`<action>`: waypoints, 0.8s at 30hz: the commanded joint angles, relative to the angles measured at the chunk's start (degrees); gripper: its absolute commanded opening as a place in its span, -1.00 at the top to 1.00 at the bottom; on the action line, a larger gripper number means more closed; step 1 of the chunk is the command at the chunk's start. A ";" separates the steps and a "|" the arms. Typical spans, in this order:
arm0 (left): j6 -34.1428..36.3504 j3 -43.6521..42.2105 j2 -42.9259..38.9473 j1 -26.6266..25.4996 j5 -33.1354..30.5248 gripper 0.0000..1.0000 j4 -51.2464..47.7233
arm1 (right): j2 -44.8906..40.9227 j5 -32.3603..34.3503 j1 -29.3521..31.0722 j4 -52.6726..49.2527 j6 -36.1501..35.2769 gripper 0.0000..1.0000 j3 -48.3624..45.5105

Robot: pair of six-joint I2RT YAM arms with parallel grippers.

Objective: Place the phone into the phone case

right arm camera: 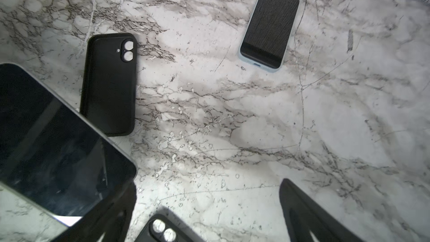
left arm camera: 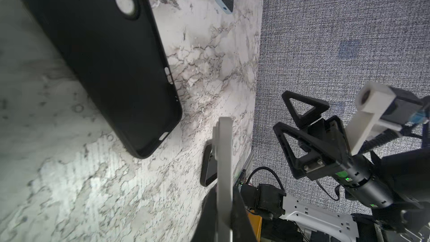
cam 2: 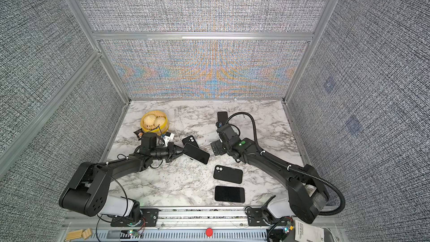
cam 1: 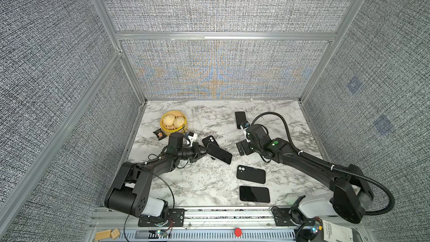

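Phone (cam 1: 220, 154) edge tight in left gripper (cam 1: 206, 152), apparently over case (cam 1: 210, 141); right gripper (cam 1: 242, 149) wide, empty.

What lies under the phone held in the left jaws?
An empty black phone case lying on the marble table. Its camera-cutout end shows; the phone hides its other end in both top views.

No wording was legible. A white printed sheet (cam 1: 335, 230) at the front right corner carried black lines of type too small to read. A small dark packet's (cam 1: 159, 134) label was likewise unreadable.
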 commanded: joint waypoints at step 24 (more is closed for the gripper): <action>-29.11 0.50 21.49 -0.83 5.16 1.00 58.33 | 3.13 -48.30 -14.20 59.80 50.12 -0.41 -25.52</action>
